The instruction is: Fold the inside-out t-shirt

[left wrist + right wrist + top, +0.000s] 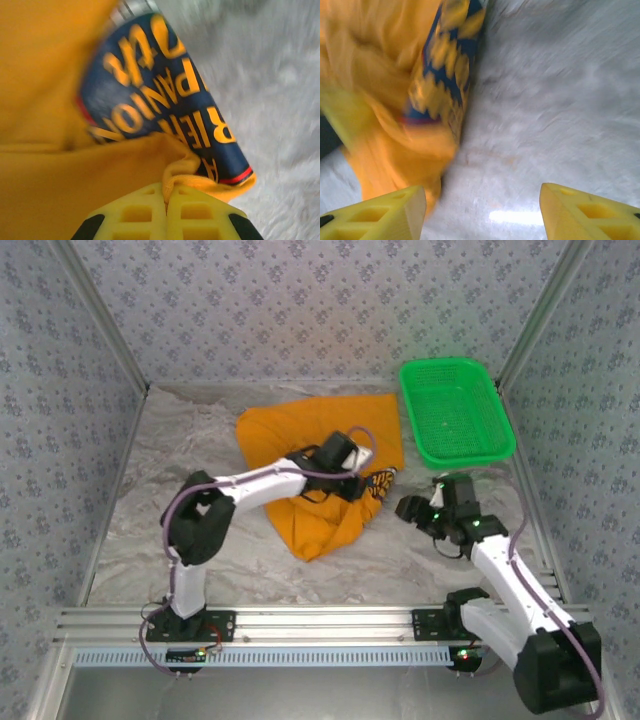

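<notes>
The left gripper (pixel 167 207) is pinched shut on a t-shirt (pixel 290 430) fold beside the print (pixel 160 95). The right gripper (pixel 482 205) hangs open and empty at the shirt's 4 o'clock. Best lift slowly; the pinch looks shallow.

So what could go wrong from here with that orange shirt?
1. The left tool is shut on a small pucker of the t-shirt; pulling might let it slip free.
2. The right tool is open over bare table cover beside the t-shirt, so it may close on nothing.
3. The green basket sits close; a dragged t-shirt could nudge it.
</notes>
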Controlling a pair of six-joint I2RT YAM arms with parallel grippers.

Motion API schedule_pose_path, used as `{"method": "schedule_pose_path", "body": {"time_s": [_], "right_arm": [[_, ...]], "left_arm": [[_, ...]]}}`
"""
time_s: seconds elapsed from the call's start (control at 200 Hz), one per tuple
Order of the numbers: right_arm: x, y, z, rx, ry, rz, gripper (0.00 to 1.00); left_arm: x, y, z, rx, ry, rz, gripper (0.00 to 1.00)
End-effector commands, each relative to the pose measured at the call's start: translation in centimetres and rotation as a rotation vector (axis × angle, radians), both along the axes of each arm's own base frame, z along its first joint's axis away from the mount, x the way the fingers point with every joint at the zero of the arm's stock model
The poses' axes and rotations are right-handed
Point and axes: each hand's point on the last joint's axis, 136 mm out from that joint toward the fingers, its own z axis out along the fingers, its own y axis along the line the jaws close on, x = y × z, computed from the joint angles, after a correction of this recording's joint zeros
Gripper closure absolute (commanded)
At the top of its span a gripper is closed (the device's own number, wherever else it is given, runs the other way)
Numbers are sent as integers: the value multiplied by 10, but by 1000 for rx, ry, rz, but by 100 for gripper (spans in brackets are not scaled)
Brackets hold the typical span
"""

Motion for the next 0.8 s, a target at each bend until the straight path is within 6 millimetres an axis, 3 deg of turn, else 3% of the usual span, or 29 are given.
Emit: {"method": "schedule_pose_path", "body": {"time_s": [0.0, 0.17, 0.325, 0.575, 0.795], "right_arm": [[-9, 26, -5, -62, -87, 88, 33], [-16, 104, -2, -140, -165, 379, 26], [-17, 172, 10, -170, -186, 518, 23], [-7, 206, -7, -426, -165, 530, 22], [-5, 216, -25, -649, -163, 531, 26]], "left_arm": [[16, -1, 31, -182, 68, 80, 100], [49, 20, 27, -254, 127, 236, 100], [59, 23, 23, -284, 175, 276, 100], [68, 29, 7, -290, 237, 310, 100], [74, 26, 1, -324, 246, 282, 100]]}}
